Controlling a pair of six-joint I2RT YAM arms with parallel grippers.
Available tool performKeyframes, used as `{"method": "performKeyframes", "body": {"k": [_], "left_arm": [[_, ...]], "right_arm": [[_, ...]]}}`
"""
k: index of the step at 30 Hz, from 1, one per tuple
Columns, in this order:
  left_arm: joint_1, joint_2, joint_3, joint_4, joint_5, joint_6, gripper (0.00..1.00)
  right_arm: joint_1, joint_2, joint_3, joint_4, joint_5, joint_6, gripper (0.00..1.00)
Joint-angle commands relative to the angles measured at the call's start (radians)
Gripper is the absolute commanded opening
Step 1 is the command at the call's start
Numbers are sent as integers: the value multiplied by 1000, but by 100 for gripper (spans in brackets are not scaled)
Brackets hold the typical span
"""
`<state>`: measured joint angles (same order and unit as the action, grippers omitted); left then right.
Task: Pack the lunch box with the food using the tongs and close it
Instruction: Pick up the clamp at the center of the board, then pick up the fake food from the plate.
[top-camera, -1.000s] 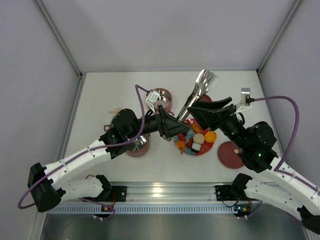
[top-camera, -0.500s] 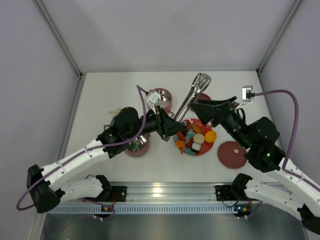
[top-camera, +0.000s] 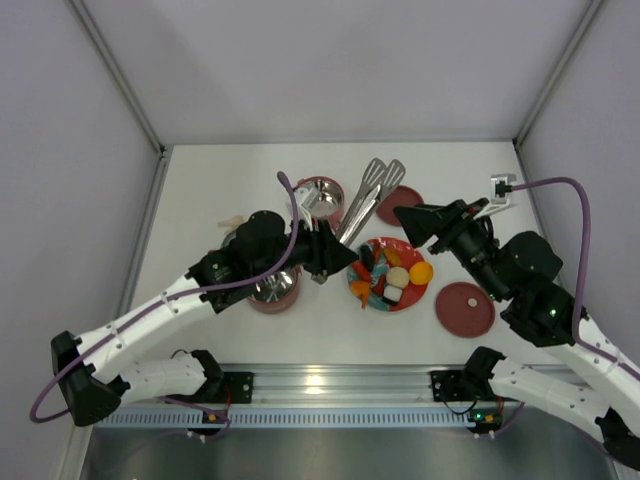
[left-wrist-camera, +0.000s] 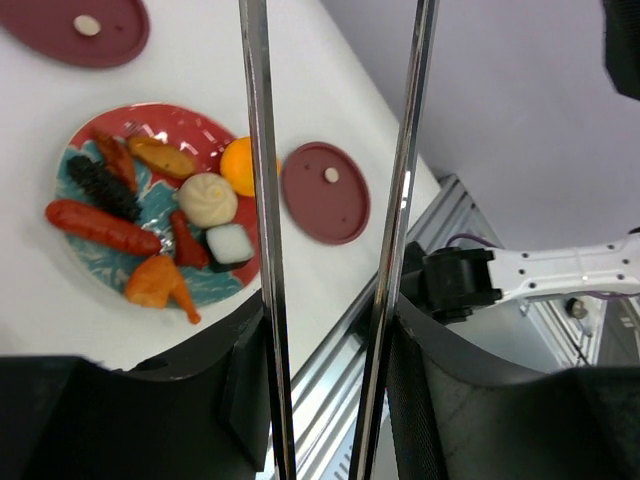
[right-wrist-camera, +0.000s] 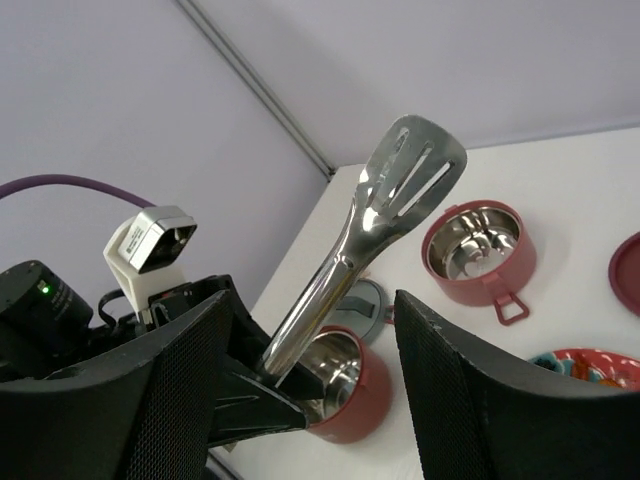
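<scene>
We see a white counter (top-camera: 220, 180) between pale grey walls, with a metal rail (top-camera: 330, 385) along its near edge. On it sits a red plate (top-camera: 412, 298) with a teal flower. It carries the food (left-wrist-camera: 207, 198): a glossy red sausage, a smooth orange ball, a white swirled lump, a carrot, a knobbly dark piece and a small white block on a dark base.

The lunch box lies in parts around the plate. Its two pots are round, dusty pink outside and mirror-bright steel inside, each with a small looped handle. The far pot (top-camera: 322, 200) stands left of the plate toward the back, and a purple cable (top-camera: 290, 190) crosses its rim. The near pot (top-camera: 278, 290) stands left of the plate toward the front, half covered from above by the left arm (top-camera: 170, 310). Between the pots, in the right wrist view, a small grey dish (right-wrist-camera: 368, 298) peeks out behind the tongs (right-wrist-camera: 345, 260).

The right lid (top-camera: 465, 308), flat and maroon, lies right of the plate. The back lid (top-camera: 402, 195) lies behind the plate, partly hidden by the right tool (top-camera: 412, 217). That tool is released, fingers spread wide, and apart from the tongs.

The left tool (top-camera: 338, 258) is clenched on the tongs, low on their slim polished arms, each arm lying against a finger's inner face. The tongs slant up over the gap between far pot and plate and end in flat slotted blades, not touching the food.
</scene>
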<state>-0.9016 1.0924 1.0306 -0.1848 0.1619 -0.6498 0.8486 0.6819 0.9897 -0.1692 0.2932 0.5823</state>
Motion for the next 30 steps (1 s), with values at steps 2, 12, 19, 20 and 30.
{"method": "performKeyframes", "body": {"k": [2,12,19,20,30], "left_arm": [[3,-12,46,-99,-76,52,47],[3,3,25,-162,-122,75,56],[3,11,8,-194,-153,75,55],[3,14,5,-202,-153,76,55],[1,72,-7,-257,-193,82,56]], "right_arm": [[17,-19,24,-95,57,-32,65],[17,-31,4,-134,81,-38,65],[18,-39,-13,-153,100,-41,65],[17,-41,-16,-156,103,-41,65],[17,-56,-33,-185,138,-45,65]]}}
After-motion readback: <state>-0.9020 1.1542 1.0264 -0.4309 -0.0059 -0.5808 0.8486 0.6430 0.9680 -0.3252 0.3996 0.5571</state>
